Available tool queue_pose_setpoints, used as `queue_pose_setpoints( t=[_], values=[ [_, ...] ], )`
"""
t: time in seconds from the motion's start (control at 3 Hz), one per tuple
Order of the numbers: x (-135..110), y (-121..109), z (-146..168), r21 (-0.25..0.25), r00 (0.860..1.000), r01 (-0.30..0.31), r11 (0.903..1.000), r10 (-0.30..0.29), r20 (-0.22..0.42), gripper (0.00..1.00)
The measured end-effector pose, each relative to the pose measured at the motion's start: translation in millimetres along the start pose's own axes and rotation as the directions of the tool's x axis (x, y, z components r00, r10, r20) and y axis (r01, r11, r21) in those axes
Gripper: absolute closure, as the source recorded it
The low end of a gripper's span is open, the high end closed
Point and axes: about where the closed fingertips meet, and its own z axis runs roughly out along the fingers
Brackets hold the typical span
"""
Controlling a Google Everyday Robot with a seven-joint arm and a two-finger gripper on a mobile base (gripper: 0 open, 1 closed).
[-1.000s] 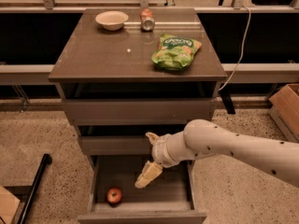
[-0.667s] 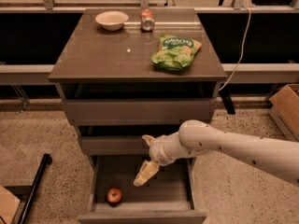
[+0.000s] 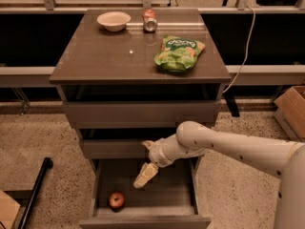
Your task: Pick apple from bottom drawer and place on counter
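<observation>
Your apple (image 3: 116, 200), small and red with a yellowish patch, lay uncovered at the front left of the open bottom drawer (image 3: 143, 220). The gripper (image 3: 145, 174) hung at its 2 o'clock, apart; open or closed, you couldn't tell. The counter (image 3: 105, 56) held a bowl (image 3: 113, 20), a soda can (image 3: 149, 20) and a green bag (image 3: 178, 54).

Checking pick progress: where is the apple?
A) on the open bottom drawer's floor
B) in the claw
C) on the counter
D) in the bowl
A: the apple lies on the bottom drawer floor, front left, apart from the claw, which hangs over the drawer up and right of it.
</observation>
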Motion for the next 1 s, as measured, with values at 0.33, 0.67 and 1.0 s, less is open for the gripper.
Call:
queue_pose_setpoints(
  t=[0.33, 0.67, 1.0],
  values=[
    [14, 9, 30, -0.013, 1.0, 0.009, 0.9999, -0.01, -0.015, 0.0],
    [50, 5, 85, -0.032, 0.999, -0.028, 0.9991, 0.027, -0.028, 0.0],
    [79, -1, 122, -0.033, 0.998, -0.056, 0.9979, 0.057, 0.007, 0.0]
  ],
)
